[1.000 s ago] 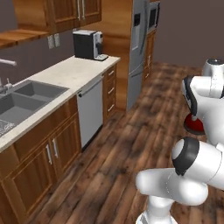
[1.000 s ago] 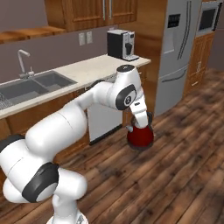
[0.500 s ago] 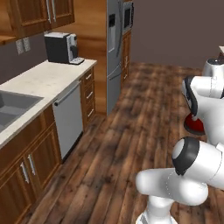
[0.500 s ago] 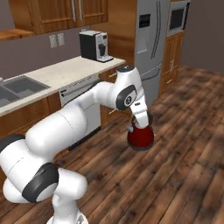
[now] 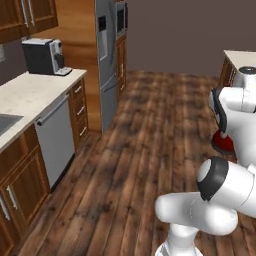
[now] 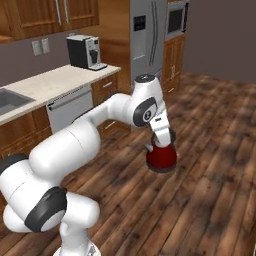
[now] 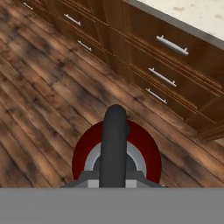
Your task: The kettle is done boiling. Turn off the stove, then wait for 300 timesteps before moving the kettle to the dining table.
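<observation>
The small red kettle (image 6: 161,156) hangs low over the wood floor, held by its dark arched handle. My gripper (image 6: 162,137) is shut on that handle from above. The hand view looks straight down on the kettle (image 7: 87,151), its handle running up the middle, with dark wood drawers beyond it. In the left base view the kettle (image 5: 223,143) peeks out red behind my white arm. A beige-topped counter with a brown wood side, the dining table (image 5: 242,58), stands at the far right. The stove is out of view.
A wall counter (image 5: 30,95) runs along the left with a black coffee machine (image 5: 44,56), a grey dishwasher (image 5: 56,135) and a sink corner (image 6: 9,100). The steel fridge (image 6: 150,40) stands behind. Open wood floor (image 5: 140,150) stretches ahead.
The whole picture has slid left, so the base has turned right: the sink has nearly left the views and the dining table has come in. The kettle stays in my shut gripper.
</observation>
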You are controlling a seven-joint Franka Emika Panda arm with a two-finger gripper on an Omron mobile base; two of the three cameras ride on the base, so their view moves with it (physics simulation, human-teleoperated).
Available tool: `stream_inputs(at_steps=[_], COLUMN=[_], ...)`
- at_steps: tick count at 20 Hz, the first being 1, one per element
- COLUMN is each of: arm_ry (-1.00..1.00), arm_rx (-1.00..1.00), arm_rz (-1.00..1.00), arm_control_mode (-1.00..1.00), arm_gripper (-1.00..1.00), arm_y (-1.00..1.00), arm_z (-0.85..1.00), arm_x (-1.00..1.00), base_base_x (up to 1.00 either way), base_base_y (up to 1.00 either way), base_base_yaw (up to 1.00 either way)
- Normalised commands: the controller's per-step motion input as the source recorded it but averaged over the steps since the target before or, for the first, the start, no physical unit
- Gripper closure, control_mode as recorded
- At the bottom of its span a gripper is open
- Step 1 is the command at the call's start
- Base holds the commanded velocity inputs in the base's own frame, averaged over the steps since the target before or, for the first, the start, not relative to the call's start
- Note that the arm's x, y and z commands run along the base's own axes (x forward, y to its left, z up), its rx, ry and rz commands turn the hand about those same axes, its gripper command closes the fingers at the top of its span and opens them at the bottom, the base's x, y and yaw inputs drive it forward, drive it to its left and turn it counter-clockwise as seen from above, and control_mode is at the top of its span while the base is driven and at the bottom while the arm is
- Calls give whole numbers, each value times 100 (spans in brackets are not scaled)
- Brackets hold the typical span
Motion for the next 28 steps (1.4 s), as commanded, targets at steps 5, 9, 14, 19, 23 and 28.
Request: stream_inputs(at_steps=[5,9,14,19,23,28], arm_ry=[0,0,0,0,0,0], arm_rx=[0,0,0,0,0,0], arm_rz=[0,0,0,0,0,0], arm_control_mode=[100,100,100,100,100,100], arm_gripper=[100,100,100,100,100,100], arm_y=[0,0,0,0,0,0], arm_z=[0,0,0,0,0,0], arm_x=[0,0,0,0,0,0], base_base_x=[16,14,72,87,91,91], base_base_y=[-33,-25,7,29,40,42], base_base_yaw=[-23,-23,-38,-36,-32,-29])
